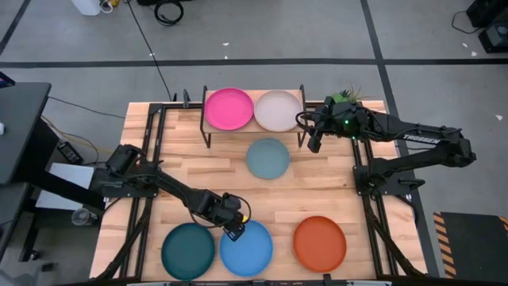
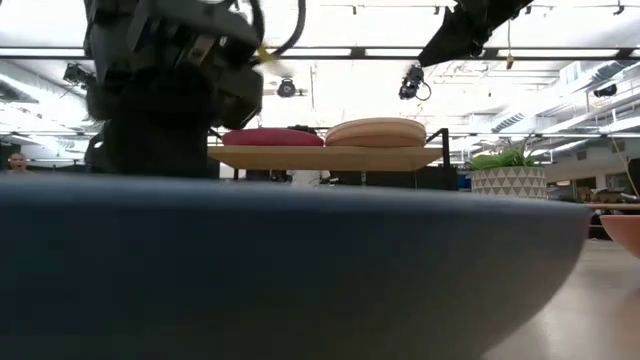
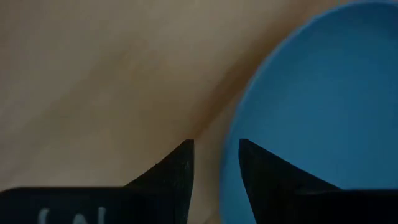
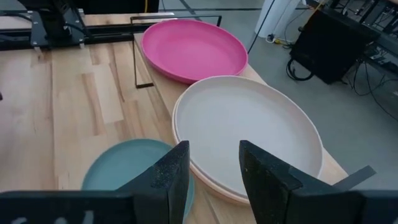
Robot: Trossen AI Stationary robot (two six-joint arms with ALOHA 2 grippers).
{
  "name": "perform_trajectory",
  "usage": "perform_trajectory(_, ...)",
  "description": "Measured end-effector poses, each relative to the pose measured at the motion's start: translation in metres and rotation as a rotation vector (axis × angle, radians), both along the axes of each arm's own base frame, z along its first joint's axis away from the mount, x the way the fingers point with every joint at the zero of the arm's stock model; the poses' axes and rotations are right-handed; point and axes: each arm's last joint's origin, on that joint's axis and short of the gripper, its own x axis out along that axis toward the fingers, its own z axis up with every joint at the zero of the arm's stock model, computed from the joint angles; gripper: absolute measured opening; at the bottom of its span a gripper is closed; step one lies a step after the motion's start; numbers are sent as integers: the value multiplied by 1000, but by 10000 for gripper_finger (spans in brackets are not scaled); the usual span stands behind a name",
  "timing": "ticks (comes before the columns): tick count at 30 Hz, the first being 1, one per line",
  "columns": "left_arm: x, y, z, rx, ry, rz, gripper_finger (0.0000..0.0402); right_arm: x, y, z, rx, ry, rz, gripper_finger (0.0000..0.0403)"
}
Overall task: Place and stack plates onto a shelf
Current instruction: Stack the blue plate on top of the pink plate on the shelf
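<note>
My left pincer point(image 1: 236, 228) is down at the bright blue plate point(image 1: 247, 249), on its rim edge facing the shelf point(image 1: 254, 121). Fingers slightly spread, rim sitting in the gap between them in the left wrist view; can't tell if they touch it. Dark teal plate point(image 1: 189, 250) just beside the bright blue plate, on the side away from the orange plate point(image 1: 320, 243). All three lie on the wooden surface point(image 1: 325, 191), well apart from the shelf.

Magenta plate point(image 1: 228, 109) and cream plate point(image 1: 278, 110) sit side by side on the shelf. Pale blue plate point(image 1: 267, 158) is on the surface just in front of the shelf, below the cream plate's side.

My right pincer point(image 1: 314, 143) hovers beside the shelf at the cream plate's end, fingers spread, holding nothing.
</note>
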Motion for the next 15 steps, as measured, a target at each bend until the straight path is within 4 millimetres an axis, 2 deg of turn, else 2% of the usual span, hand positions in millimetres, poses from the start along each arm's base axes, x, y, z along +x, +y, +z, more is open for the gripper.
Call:
perform_trajectory(4,3,-1,-4,-12,-5,9,91,0,0,0,0,1,-3,146)
perform_trajectory(9,3,3,-4,-35,23,70,17,0,-3,0,0,-3,-13,146)
perform_trajectory(12,3,10,0,-42,29,91,14,-1,-5,1,-1,-6,-25,146)
perform_trajectory(15,1,21,14,-40,15,102,14,-1,-6,1,2,-18,-21,146)
